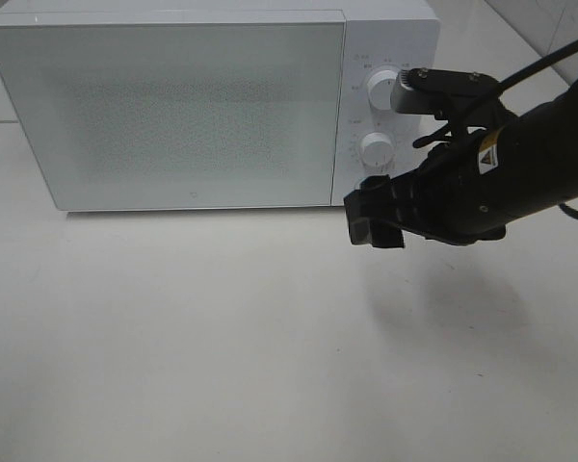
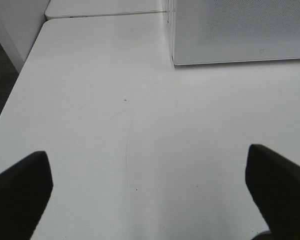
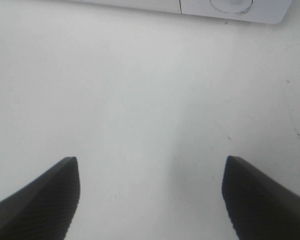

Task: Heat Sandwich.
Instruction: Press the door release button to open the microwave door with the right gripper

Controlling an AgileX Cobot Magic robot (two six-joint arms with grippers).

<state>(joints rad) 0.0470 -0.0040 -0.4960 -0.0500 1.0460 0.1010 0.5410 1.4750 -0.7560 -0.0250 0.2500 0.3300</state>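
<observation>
The sandwich is out of view in every frame. A white microwave (image 1: 173, 106) stands at the back of the table with its door shut. My right gripper (image 1: 374, 214) hovers in front of the microwave's lower right corner, just below the two knobs (image 1: 377, 148), its jaws open and empty. In the right wrist view the right gripper (image 3: 150, 195) spreads over bare table, with the microwave's bottom edge (image 3: 190, 6) ahead. The left gripper (image 2: 150, 190) is open and empty over the table, the microwave's front corner (image 2: 175, 55) ahead of it. The left arm does not show in the high view.
The white table (image 1: 222, 337) spreads in front of the microwave. In the left wrist view the table's edge (image 2: 20, 80) drops off to a dark floor, and a seam (image 2: 105, 15) separates a second white surface behind.
</observation>
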